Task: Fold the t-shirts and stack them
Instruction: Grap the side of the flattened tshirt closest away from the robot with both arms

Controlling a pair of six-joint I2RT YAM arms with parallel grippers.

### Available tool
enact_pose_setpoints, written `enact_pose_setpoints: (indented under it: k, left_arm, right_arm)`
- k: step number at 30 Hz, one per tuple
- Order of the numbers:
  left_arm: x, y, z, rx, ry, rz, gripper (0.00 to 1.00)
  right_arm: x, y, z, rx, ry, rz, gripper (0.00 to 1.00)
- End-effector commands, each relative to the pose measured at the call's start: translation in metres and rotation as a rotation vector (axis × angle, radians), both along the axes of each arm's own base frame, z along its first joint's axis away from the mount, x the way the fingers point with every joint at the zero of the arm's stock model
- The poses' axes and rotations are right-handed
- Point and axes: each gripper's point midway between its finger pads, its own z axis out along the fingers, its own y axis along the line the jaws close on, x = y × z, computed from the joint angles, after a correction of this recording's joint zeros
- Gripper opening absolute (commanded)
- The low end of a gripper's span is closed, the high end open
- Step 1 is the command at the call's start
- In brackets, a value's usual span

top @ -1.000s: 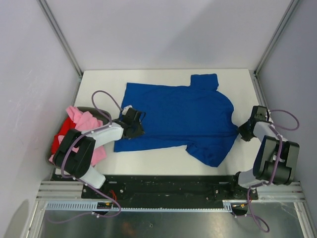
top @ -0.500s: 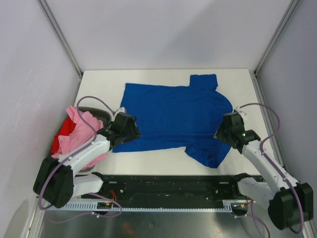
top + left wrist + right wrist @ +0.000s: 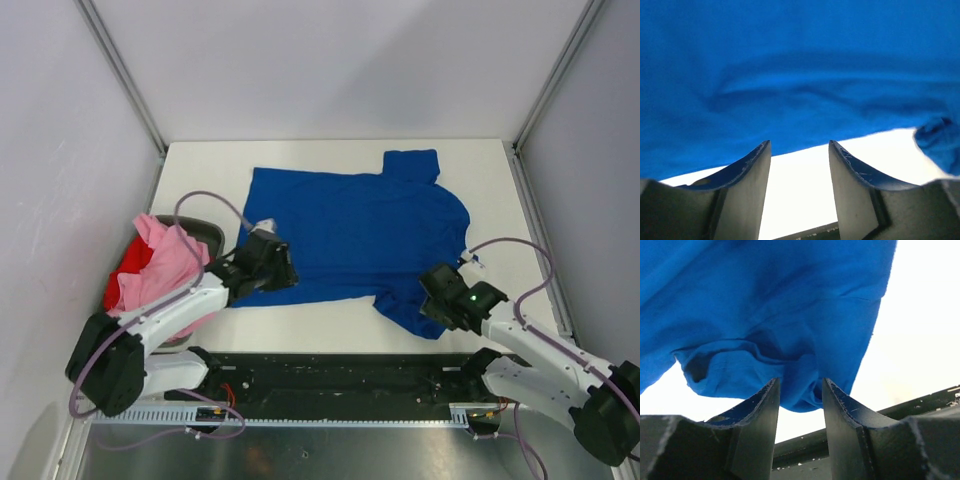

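Note:
The royal blue t-shirt (image 3: 360, 235) lies spread flat on the white table (image 3: 300, 325), plain side up, with no print showing. My left gripper (image 3: 278, 268) is open at the shirt's near left hem; in the left wrist view its gripper (image 3: 799, 150) has bare table between the fingers and blue cloth (image 3: 790, 75) just ahead. My right gripper (image 3: 432, 300) is open at the near right sleeve; in the right wrist view the gripper (image 3: 800, 385) has the sleeve's bunched edge (image 3: 790, 365) between its tips. The pink t-shirt (image 3: 160, 270) and the red t-shirt (image 3: 118, 285) lie heaped at the left.
A dark grey bin (image 3: 200, 232) holds the pink and red heap at the table's left edge. Grey walls with metal posts (image 3: 125, 75) close in the sides and back. The black rail (image 3: 340, 365) runs along the near edge.
My right arm has swung from the table's right edge inward and nearer, to the shirt's near right sleeve. My left gripper has shifted slightly along the left hem.

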Motion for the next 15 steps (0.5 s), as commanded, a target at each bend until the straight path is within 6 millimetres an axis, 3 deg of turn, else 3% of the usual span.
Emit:
enact_pose_setpoints:
  k: [1, 6, 9, 15]
  left_arm:
    - [0.005, -0.07, 0.031, -0.026, -0.11, -0.284, 0.54]
    - [-0.008, -0.146, 0.042, -0.056, -0.164, -0.514, 0.51]
    - [-0.019, -0.184, 0.038, -0.069, -0.167, -0.634, 0.51]
    - [-0.04, -0.238, 0.023, -0.115, -0.14, -0.798, 0.52]
  right_arm:
    - [-0.004, -0.02, 0.002, 0.006, -0.061, -0.169, 0.43]
    - [-0.011, -0.025, -0.001, 0.059, -0.084, -0.238, 0.41]
    - [-0.014, -0.024, -0.005, 0.101, -0.092, -0.256, 0.4]
    - [-0.017, -0.02, -0.014, 0.132, -0.076, -0.266, 0.39]
